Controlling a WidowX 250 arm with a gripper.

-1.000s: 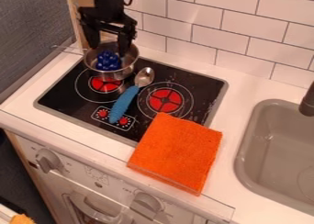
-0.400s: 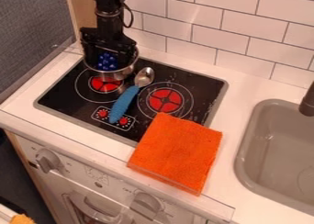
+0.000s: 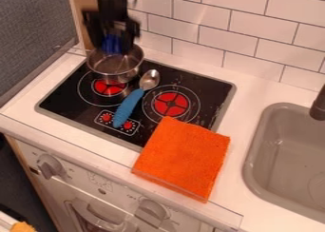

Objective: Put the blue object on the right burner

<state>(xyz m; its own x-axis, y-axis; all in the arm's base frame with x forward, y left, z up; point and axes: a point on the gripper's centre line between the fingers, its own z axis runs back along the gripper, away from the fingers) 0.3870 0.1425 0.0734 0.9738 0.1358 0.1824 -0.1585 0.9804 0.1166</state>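
Note:
The black gripper (image 3: 112, 44) hangs over the back part of the metal pot (image 3: 116, 67) at the upper left, shut on the blue object (image 3: 111, 43). The blue object is held up between the fingers, blurred and partly covered by the gripper, above the pot's back rim. Below it the pot stands at the back left of the black stove, behind the left burner. The right burner (image 3: 171, 104) is a red disc with rings around it, to the right of the spoon's blue handle.
A spoon with a blue handle (image 3: 129, 107) lies between the two burners. An orange cloth (image 3: 183, 158) covers the stove's front right corner and counter. A grey sink (image 3: 289, 155) with a dark faucet (image 3: 319, 105) is at the right; a tiled wall (image 3: 241, 31) stands behind.
The gripper went down into the pot, closed around the blue object, and has risen with it out of the pot. Pot, spoon and cloth have stayed in place.

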